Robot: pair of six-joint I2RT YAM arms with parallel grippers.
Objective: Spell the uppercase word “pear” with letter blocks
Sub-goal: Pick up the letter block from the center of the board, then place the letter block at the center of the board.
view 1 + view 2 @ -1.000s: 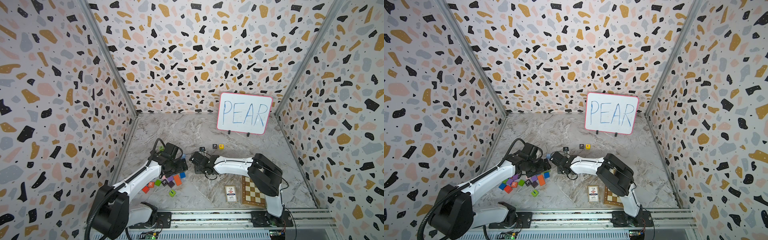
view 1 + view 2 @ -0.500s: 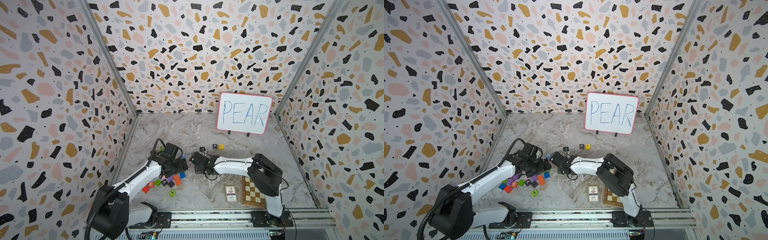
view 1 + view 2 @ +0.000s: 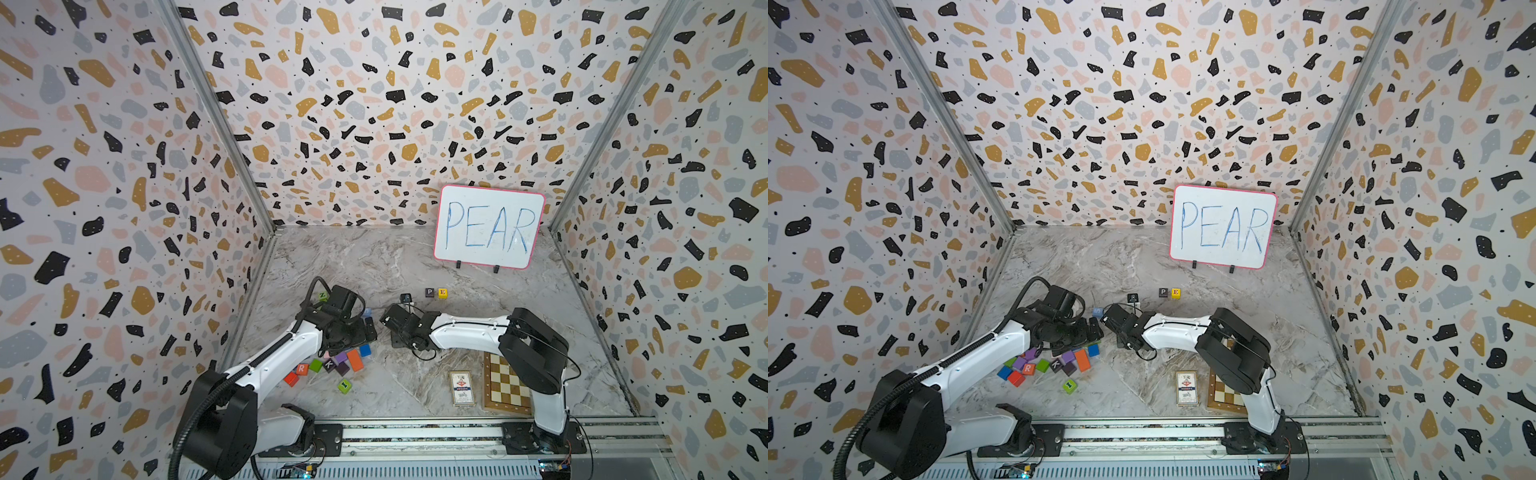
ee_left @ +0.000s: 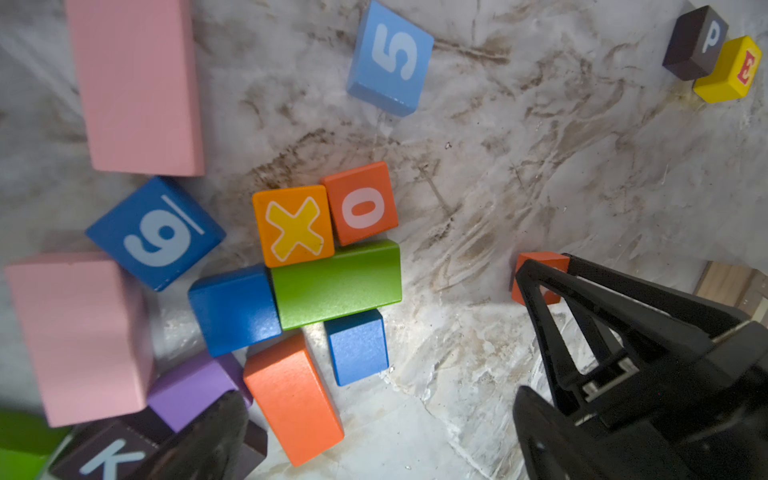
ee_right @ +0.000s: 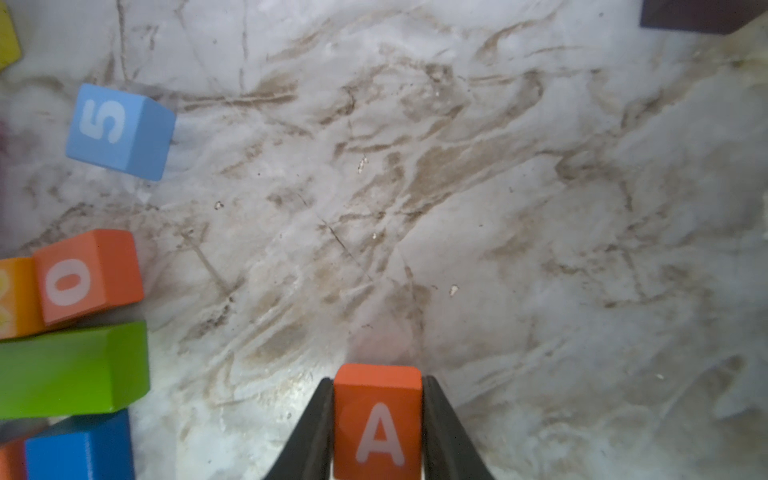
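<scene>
On the marble table [image 3: 374,266], right end effector [image 5: 377,384] pinches the A block [image 5: 380,432]; left end effector [image 3: 369,329] spread wide.

Marbled tabletop [image 3: 374,257] with letter blocks [image 3: 430,292], plain blocks [image 3: 355,360], card box [image 3: 461,388], chessboard [image 3: 505,384], whiteboard [image 3: 489,226].

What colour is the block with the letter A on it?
Orange, with a pale letter; the A block shows best in the right wrist view.

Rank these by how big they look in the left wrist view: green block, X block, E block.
1. green block
2. X block
3. E block: farther from the camera, so it may only look smaller
</scene>
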